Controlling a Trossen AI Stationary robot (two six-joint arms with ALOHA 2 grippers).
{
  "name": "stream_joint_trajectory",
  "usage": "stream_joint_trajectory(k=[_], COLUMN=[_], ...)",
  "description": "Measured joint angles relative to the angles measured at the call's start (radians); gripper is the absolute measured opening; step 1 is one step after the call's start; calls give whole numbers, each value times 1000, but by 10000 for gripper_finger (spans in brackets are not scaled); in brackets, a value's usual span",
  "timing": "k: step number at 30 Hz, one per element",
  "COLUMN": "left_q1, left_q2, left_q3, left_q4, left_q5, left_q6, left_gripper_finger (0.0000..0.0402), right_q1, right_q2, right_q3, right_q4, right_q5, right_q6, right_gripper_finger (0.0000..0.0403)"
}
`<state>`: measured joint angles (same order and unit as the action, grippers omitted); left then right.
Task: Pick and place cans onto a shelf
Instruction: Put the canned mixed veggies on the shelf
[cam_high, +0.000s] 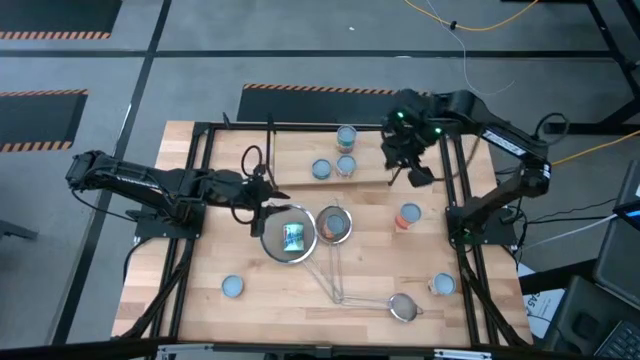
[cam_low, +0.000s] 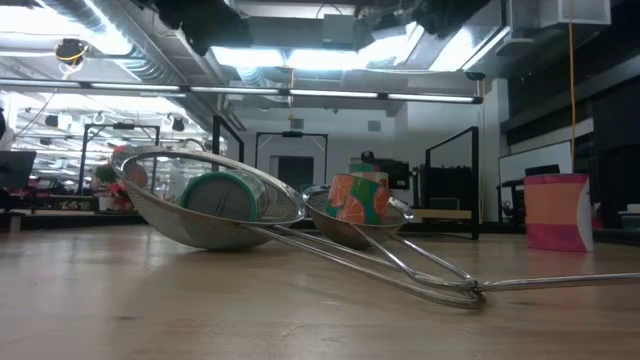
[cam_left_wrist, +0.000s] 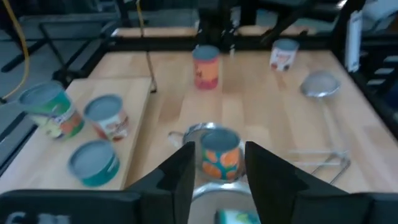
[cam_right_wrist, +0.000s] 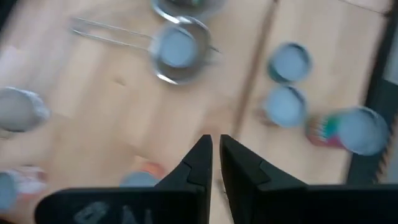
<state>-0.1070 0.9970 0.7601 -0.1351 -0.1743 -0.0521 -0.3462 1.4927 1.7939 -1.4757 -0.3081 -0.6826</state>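
Observation:
My left gripper (cam_high: 266, 199) (cam_left_wrist: 219, 148) hangs part open, high over the far side of a large steel strainer (cam_high: 288, 236). A green can (cam_low: 221, 196) lies on its side in that strainer. An orange-labelled can (cam_left_wrist: 221, 155) (cam_high: 334, 222) stands in a smaller strainer (cam_low: 345, 228) just beyond. My right gripper (cam_high: 412, 172) (cam_right_wrist: 212, 142) is shut on nothing and hangs high over the shelf's right end. Three cans (cam_high: 346, 136) (cam_high: 321, 169) (cam_high: 346, 165) stand on the shelf's wooden board (cam_high: 300, 150).
An orange-red can (cam_high: 408, 216) stands on the table right of the strainers. Two more cans (cam_high: 443, 285) (cam_high: 232, 287) stand near the front. A small strainer (cam_high: 403, 307) lies at the front right, with the strainers' long handles (cam_high: 335, 280) crossing the middle. A black frame (cam_high: 196, 180) edges the table.

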Motion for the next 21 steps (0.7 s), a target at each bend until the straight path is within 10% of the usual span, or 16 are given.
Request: stream_joint_trajectory(k=[12, 21], left_q1=[4, 30], left_q2=[101, 301], left_q3=[78, 250], left_q4=[65, -185], left_q5=[96, 210], left_q6=[-35, -64], left_gripper_finger=[140, 139], right_q1=[212, 294], right_q2=[-48, -171], right_q3=[-18, -409], right_q4=[22, 300], right_q5=[-27, -26], right_q6=[115, 226], right_gripper_finger=[37, 37])
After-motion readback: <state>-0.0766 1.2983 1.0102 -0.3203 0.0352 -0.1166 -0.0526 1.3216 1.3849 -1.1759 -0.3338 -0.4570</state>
